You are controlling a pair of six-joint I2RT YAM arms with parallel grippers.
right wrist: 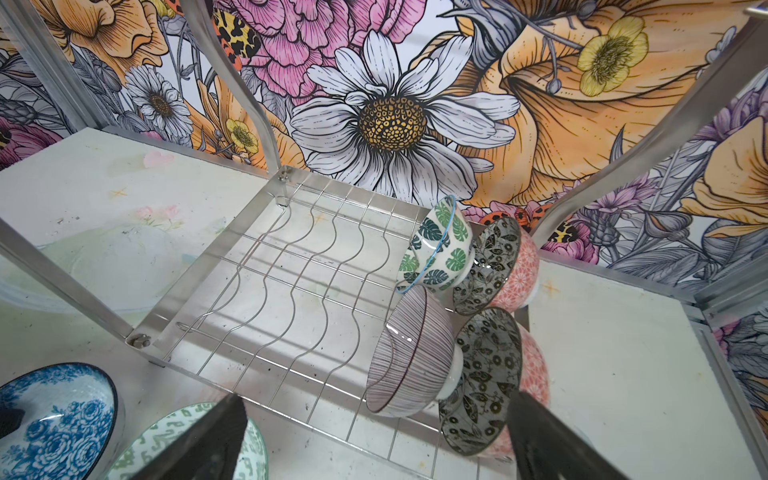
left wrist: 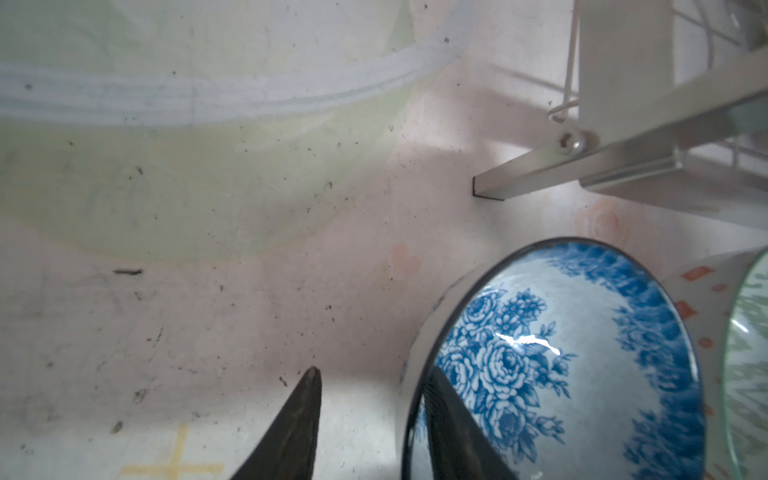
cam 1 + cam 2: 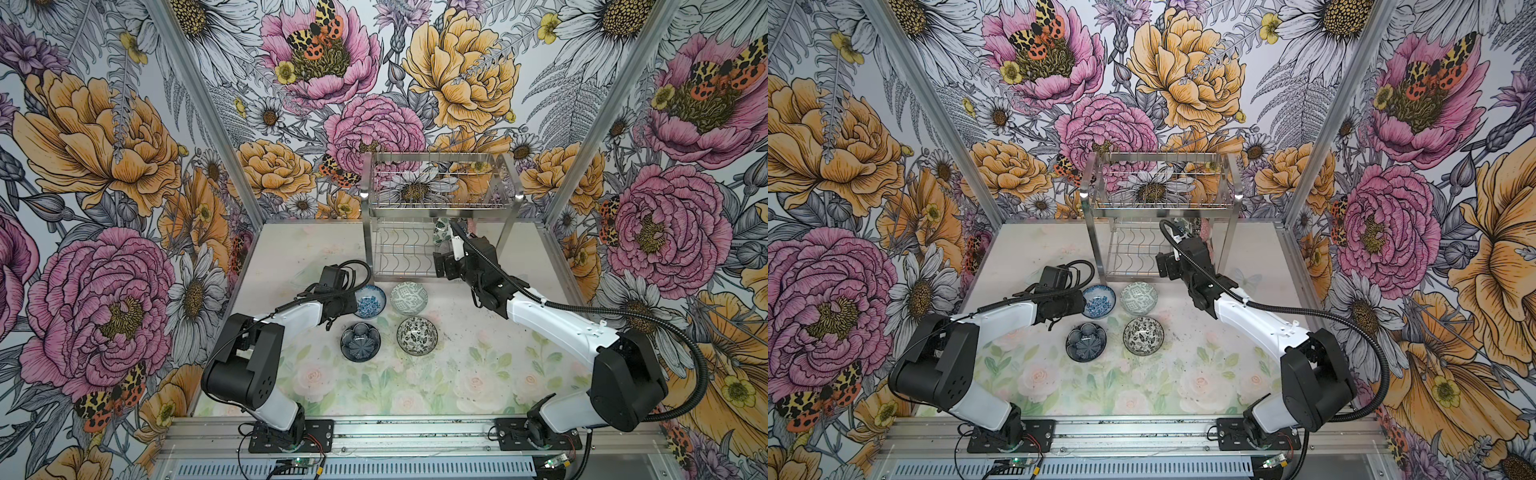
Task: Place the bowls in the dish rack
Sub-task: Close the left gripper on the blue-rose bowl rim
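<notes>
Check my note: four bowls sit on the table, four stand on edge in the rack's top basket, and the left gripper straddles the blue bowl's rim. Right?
One error: the four racked bowls stand on edge in the lower tier of the dish rack, not in its top basket. The right wrist view shows it. The rest stands.

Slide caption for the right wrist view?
Right gripper, open, faces four bowls standing on edge in the dish rack's lower tier.

Four bowls (image 3: 369, 301) sit before the dish rack (image 3: 436, 206); four more (image 1: 415, 361) lean edgewise in its lower tier.
</notes>
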